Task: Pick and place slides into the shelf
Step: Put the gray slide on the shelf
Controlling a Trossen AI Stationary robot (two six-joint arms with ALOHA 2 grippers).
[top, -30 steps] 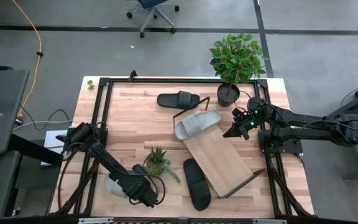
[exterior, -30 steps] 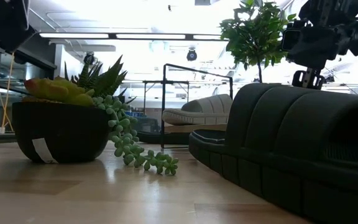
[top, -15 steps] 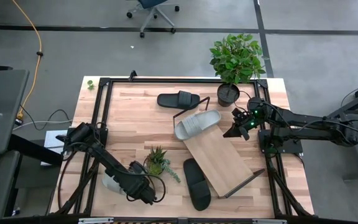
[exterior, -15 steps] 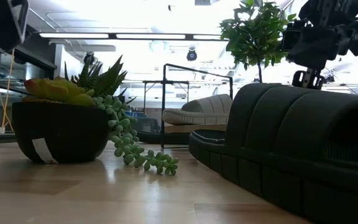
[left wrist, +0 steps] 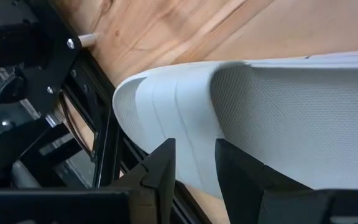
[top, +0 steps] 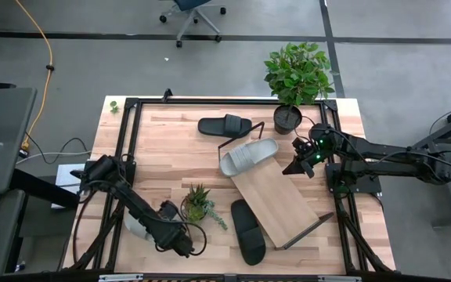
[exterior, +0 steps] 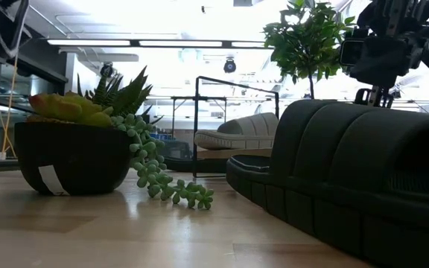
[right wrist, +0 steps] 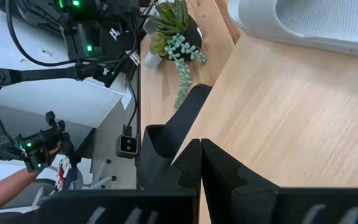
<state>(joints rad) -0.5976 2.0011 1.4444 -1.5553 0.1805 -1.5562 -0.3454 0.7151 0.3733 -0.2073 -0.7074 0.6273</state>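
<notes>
Left gripper (left wrist: 191,171) part open above grey slide (left wrist: 272,118), over table's near-left corner. Grip it, lift clear, keep it level, pass small succulent pot (top: 196,205) beyond. Shelf (top: 276,196) farther right; right gripper (right wrist: 199,165) together, hovering above it.

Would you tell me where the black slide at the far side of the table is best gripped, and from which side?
Take the far black slide by its wide strap, from above. It lies flat, sole down, on the table, so the raised strap likely gives the jaws an edge to close over. The right gripper is nearer; the left gripper is part open above a light grey slide.
</notes>
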